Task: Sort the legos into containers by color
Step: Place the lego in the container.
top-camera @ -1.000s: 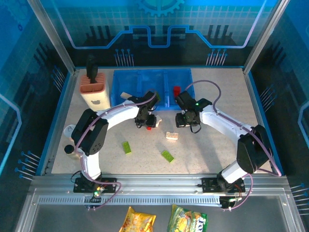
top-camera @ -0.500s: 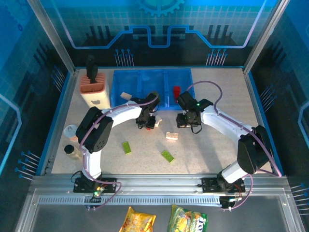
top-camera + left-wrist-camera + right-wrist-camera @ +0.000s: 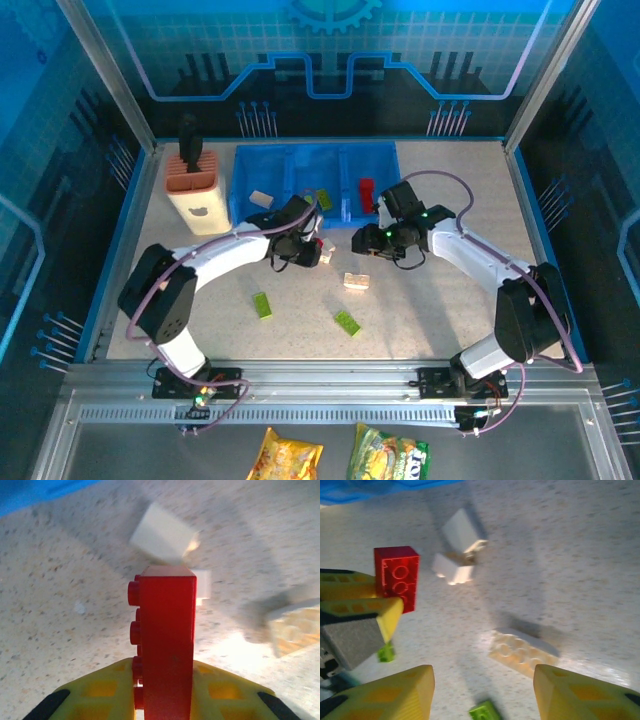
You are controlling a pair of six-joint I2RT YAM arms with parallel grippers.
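Observation:
In the left wrist view my left gripper (image 3: 167,669) is shut on a red lego (image 3: 167,630) standing on end just above the table, with two white legos (image 3: 162,537) past it. The right wrist view shows that same red lego (image 3: 397,575) pinched by the other arm's yellow fingers (image 3: 362,605). My right gripper (image 3: 482,680) is open above a cream lego (image 3: 522,651). From above, the left gripper (image 3: 303,250) and right gripper (image 3: 365,240) sit just in front of the blue containers (image 3: 240,170). The compartments hold a cream lego (image 3: 262,197), a green one (image 3: 323,198) and a red one (image 3: 366,188).
Two green legos (image 3: 262,305) (image 3: 347,322) lie nearer the arm bases, and a cream lego (image 3: 355,281) between the grippers. A cream block with a ribbed orange top (image 3: 193,185) stands left of the tray. Two snack packets (image 3: 290,455) lie beyond the front rail.
My left gripper has shut on the red lego and its elbow has swung left. My right gripper has turned leftward and opened wider.

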